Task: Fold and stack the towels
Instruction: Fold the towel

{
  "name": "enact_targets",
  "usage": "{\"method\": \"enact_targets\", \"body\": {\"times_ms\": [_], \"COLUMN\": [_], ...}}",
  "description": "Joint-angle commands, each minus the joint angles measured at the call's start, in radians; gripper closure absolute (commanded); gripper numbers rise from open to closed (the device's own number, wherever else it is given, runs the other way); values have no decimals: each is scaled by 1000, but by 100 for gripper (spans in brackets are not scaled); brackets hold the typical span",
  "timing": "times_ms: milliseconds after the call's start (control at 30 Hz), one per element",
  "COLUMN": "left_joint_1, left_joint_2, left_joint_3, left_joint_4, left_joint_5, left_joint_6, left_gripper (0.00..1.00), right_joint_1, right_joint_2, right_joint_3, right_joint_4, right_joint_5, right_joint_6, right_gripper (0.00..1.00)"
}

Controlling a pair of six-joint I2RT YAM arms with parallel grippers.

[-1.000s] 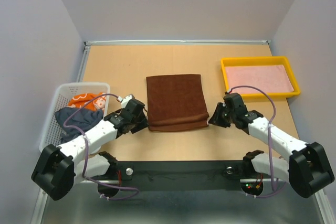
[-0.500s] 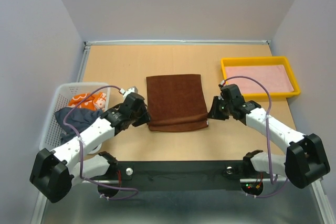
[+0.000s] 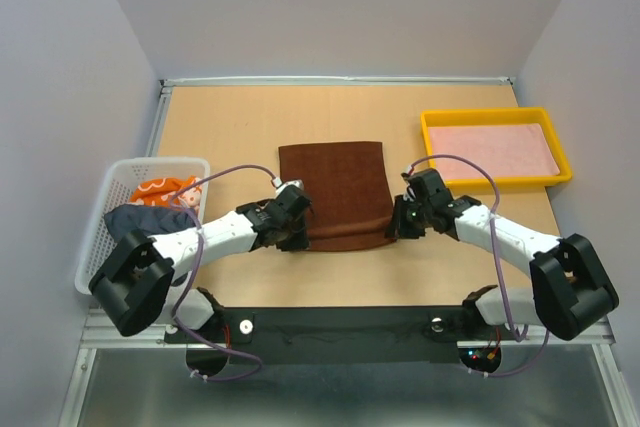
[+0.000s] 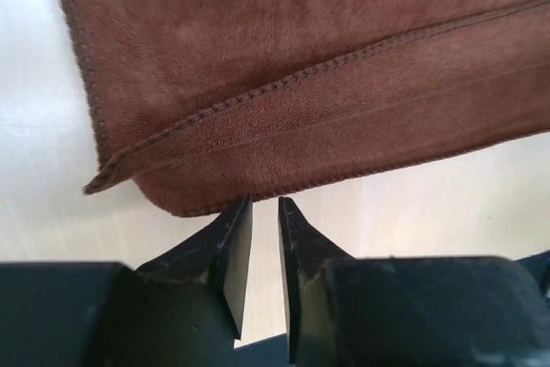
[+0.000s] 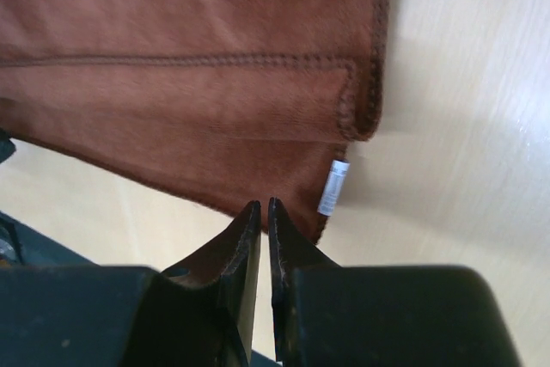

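A reddish-brown towel (image 3: 335,192) lies folded flat at the table's middle, its doubled edge nearest the arms. My left gripper (image 3: 297,237) sits low at the towel's near left corner. In the left wrist view the left gripper (image 4: 265,201) shows a narrow gap with nothing in it, its tips just short of the towel (image 4: 301,66). My right gripper (image 3: 398,225) is at the near right corner. Seen from the right wrist, the right gripper (image 5: 265,204) keeps only a sliver between its jaws, tips over the edge of the towel (image 5: 189,83). An orange towel (image 3: 160,190) and a navy towel (image 3: 140,219) lie in the basket.
The white mesh basket (image 3: 160,160) stands at the left edge. A yellow tray (image 3: 495,113) holding a pink cloth (image 3: 495,152) sits at the back right. A small white label (image 5: 333,186) sticks out at the brown towel's near right corner. A black bar runs along the near edge.
Both arms have swung inward and down to the brown towel's near corners. Both pairs of jaws have narrowed. The towel has not moved.
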Motion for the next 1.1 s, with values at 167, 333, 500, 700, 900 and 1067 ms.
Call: {"method": "enact_targets", "body": {"times_ms": [167,333,500,700,900,1067], "left_joint_1": [-10,-10,-10,-7,37,70], "left_joint_2": [27,24,-70,-204,-177,-141], "left_joint_3": [-65,-102,-93,-4,56,71], "left_joint_4": [46,34,3,-49,-85,-65], "left_joint_5": [-9,-7,-18,-64,-177,-216], "left_joint_6": [-6,-5,-12,-8,69,92], "left_gripper": [73,74,65,45,26,25], "right_joint_1": [8,6,6,6,6,5], "right_joint_2": [6,-37,-152,-173,-23,110], "right_joint_3": [-140,-177,-134,38,188,263], "right_joint_4": [44,42,12,-39,-38,-33], "right_joint_5": [26,63,55,31,83,109], "right_joint_6": [42,43,0,-138,-285,-339], "right_gripper": [87,87,85,66,46,46]}}
